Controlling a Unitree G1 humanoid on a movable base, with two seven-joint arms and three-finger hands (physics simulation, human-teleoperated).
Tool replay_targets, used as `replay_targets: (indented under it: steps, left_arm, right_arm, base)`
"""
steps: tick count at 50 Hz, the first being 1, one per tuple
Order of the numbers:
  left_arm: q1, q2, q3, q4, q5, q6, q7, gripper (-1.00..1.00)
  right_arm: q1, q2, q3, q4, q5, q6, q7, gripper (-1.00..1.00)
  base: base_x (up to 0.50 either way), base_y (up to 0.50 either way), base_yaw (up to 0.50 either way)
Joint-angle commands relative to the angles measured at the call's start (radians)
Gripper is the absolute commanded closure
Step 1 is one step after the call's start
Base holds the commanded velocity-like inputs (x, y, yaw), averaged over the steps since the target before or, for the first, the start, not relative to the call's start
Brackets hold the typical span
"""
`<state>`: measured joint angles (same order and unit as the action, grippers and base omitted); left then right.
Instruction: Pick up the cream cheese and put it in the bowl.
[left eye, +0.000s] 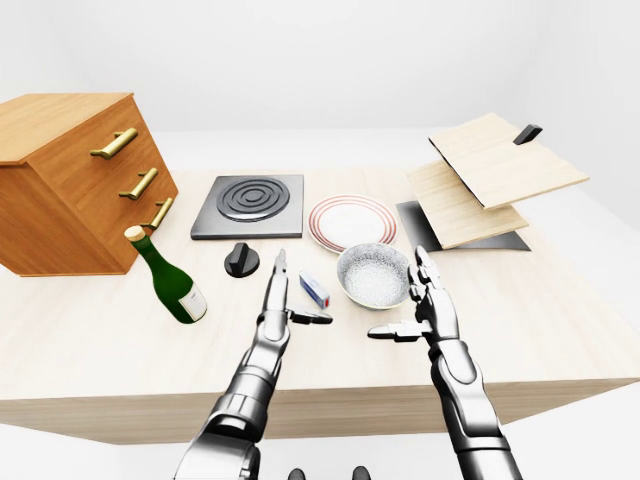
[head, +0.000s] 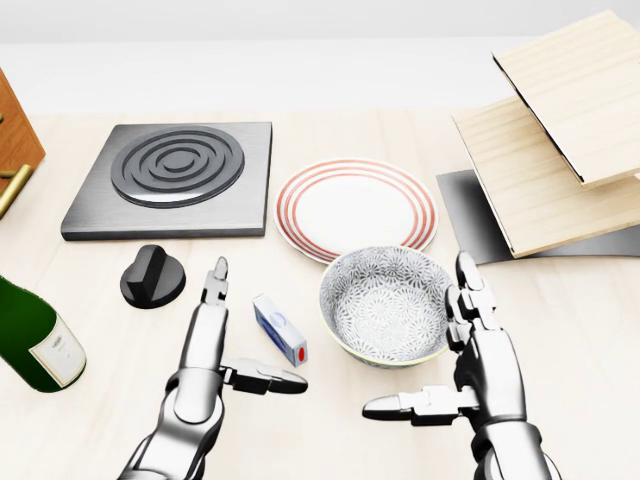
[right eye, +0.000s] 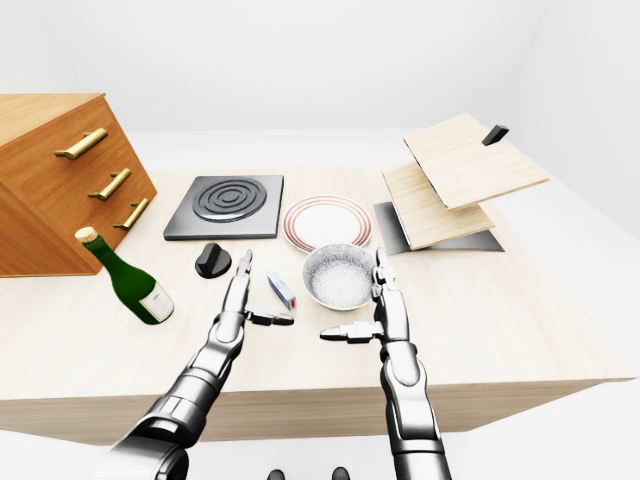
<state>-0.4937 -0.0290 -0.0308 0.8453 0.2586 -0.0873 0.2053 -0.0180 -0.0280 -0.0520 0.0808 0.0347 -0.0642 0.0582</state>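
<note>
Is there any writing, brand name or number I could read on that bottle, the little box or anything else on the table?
No text can be read anywhere.
Wine bottle: pale label with faint marks, too small and blurred to read.
Cream cheese box: blue and red print, no legible words.
Bowl, plate, burner: only patterns, no writing.

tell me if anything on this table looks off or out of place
One thing. At the right, the wooden boards sit slanted and overlapping above a dark tray, not flat. Nothing spilled or broken.
</note>
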Motion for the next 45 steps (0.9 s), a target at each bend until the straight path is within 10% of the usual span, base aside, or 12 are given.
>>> replay_targets:
  steps: [1, 22, 45]
  left_arm:
    - [-0.062, 0.001, -0.004, 0.136, 0.083, 0.000, 0.092, -1.00]
    - [-0.021, -0.047, -0.024, -0.004, 0.046, 0.000, 0.015, -1.00]
    - [-0.173, -0.030, 0.008, 0.293, 0.053, 0.000, 0.093, -1.00]
  right_arm:
    - [0.000, 0.000, 0.002, 0.006, -0.001, -0.006, 0.009, -1.00]
    - [-0.002, -0.001, 0.006, 0.028, -0.020, -0.023, 0.013, -1.00]
    - [0.032, 0.002, 0.014, -0.040, -0.023, -0.018, 0.033, -1.00]
  base:
    - [0.00, 0.00, 0.00]
    - [0.00, 0.00, 0.00]
    - [0.00, 0.00, 0.00]
